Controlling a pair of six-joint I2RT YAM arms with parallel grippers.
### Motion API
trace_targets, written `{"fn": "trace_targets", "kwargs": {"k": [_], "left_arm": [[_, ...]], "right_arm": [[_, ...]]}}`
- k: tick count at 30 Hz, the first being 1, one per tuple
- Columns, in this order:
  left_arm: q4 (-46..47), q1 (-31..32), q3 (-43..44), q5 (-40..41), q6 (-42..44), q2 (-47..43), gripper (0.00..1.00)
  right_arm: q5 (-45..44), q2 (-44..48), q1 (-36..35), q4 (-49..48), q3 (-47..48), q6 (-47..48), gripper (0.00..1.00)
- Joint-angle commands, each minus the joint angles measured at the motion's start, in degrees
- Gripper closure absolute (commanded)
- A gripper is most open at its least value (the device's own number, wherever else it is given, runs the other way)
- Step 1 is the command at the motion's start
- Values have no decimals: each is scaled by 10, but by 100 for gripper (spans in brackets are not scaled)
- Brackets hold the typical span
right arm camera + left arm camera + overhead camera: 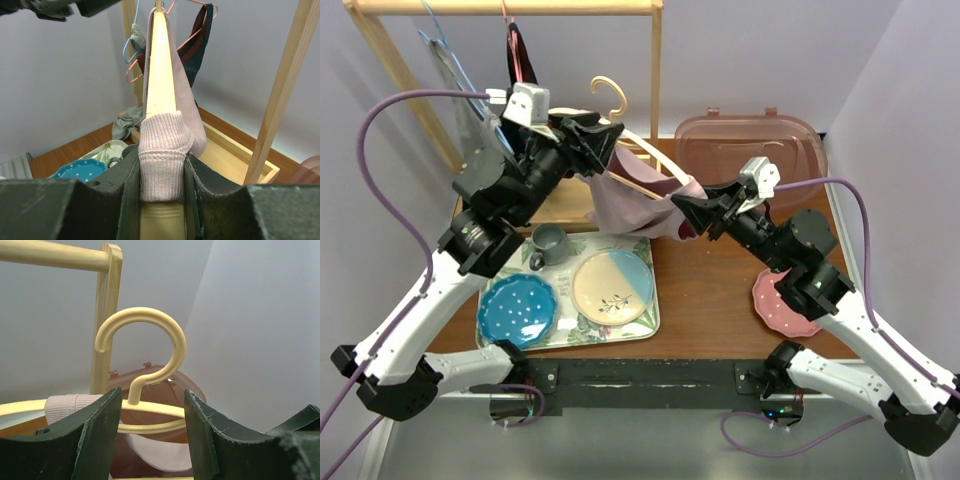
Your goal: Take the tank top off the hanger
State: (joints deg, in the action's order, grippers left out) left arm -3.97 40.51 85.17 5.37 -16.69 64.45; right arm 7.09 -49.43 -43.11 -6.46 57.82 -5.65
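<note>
Soft, light tank top, best taken at the strap, which is clamped against the hanger tip by the right gripper. The hook neck's straddled by the left gripper; clenched or not can't be told.

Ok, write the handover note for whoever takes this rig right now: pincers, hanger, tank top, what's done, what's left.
Left pincer: fingers apart on either side of the hanger neck, just below the hook; no clamp visible.
Right pincer: shut on the tank top strap where it wraps the end of one hanger arm.
Position: the hanger is off the wooden rack, up between the two arms, with its hook free.
Done: hanger taken down.
Left: the tank top is on the hanger and both straps look on. Probably slide the gripped strap off the arm end, then free the other side.
</note>
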Motion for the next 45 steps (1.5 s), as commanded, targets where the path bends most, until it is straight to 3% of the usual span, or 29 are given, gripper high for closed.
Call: {"fn": "trace_targets", "kwargs": {"k": [1,10,12,13,15,17,21,25,29,37,45], "left_arm": [[24,-3,8,10,14,11,43],[29,-3,11,26,47,45,46],[26,-3,11,26,52,49,54],[27,-3,10,25,52,50,67],[27,-3,5,21,53,50,78],[29,-3,4,18,54,49,97],[28,-3,12,31,59,50,100],[31,-3,22,37,61,50,100],[31,-3,26,44,61,51,100],[43,-3,42,76,75,43,100],[22,-3,52,98,77,33,100]], "right_arm": [[38,20,-2,-61,-2,-24,100],[69,20,-2,-58,-6,-25,100],[65,18,-1,-58,-6,-26,100],[65,18,-3,-58,-6,-26,100],[64,15,-3,-53,-2,-25,100],[51,13,-2,-44,3,-26,100],[40,7,-2,-15,19,-37,100],[49,14,-2,0,23,-51,90],[47,32,-2,7,16,-62,51],[23,106,-3,44,-45,-90,13],[-30,188,-2,-13,-168,-124,9]]}}
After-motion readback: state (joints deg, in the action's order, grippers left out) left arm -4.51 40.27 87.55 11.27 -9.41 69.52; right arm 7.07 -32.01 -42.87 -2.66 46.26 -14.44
